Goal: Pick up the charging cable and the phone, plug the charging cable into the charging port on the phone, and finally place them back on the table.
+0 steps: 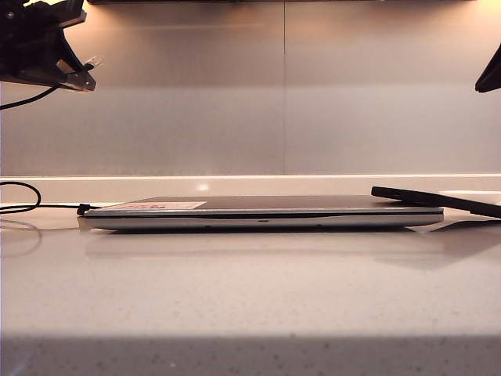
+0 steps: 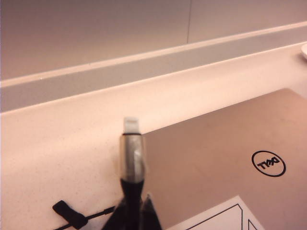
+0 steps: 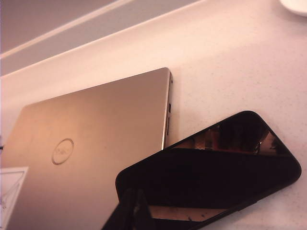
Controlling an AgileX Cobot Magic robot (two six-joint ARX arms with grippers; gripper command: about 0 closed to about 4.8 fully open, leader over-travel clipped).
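In the exterior view my left gripper (image 1: 78, 72) hangs high at the far left, shut on the charging cable (image 1: 92, 61). In the left wrist view the cable's silvery connector (image 2: 132, 153) sticks out past my left gripper (image 2: 135, 211), its white tip free, and the cord (image 1: 31, 98) trails off to the left. The phone (image 1: 438, 200), a black slab, lies tilted with one end on the laptop's right corner and the other on the table (image 1: 250, 290). My right gripper (image 1: 491, 74) is high at the right edge, shut and empty, well above the phone (image 3: 206, 172). The charging port is not visible.
A closed silver laptop (image 1: 258, 213) lies across the middle of the table. A second thin black cord with a black plug (image 1: 82, 209) lies at the laptop's left end. The wall runs close behind. A white rounded object (image 3: 295, 5) sits at the far right.
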